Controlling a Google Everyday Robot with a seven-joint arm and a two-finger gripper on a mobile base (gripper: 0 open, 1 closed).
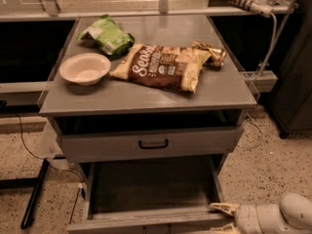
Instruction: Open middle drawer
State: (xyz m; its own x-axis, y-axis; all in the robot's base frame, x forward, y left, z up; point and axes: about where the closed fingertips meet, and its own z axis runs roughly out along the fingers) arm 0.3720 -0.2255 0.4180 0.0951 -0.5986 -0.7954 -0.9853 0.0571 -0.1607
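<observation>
Camera view, looking down on a grey counter (229, 89) with drawers under it. Just below the top, a shallower drawer (97, 147) with a black bar handle (153, 144), nearly shut. Under that, the middle drawer (151, 186), already drawn far out toward the camera, grey box interior showing, front rail (146, 219) running left to right along the bottom of the frame. Low in the right corner, a pale arm (292, 213) extended in from the right, ending in the end effector (222, 217) level with the right end of that rail. Fingers (225, 208) spread apart, one just over the rail's end, the other below it at the frame edge; cannot tell whether either presses on it. Drawer body therefore to the left of and beyond the end effector, sliding axis pointing at the camera. Probably little travel left. Best to keep any further pull straight along that axis, never sideways, to avoid racking the drawer on its runners.
</observation>
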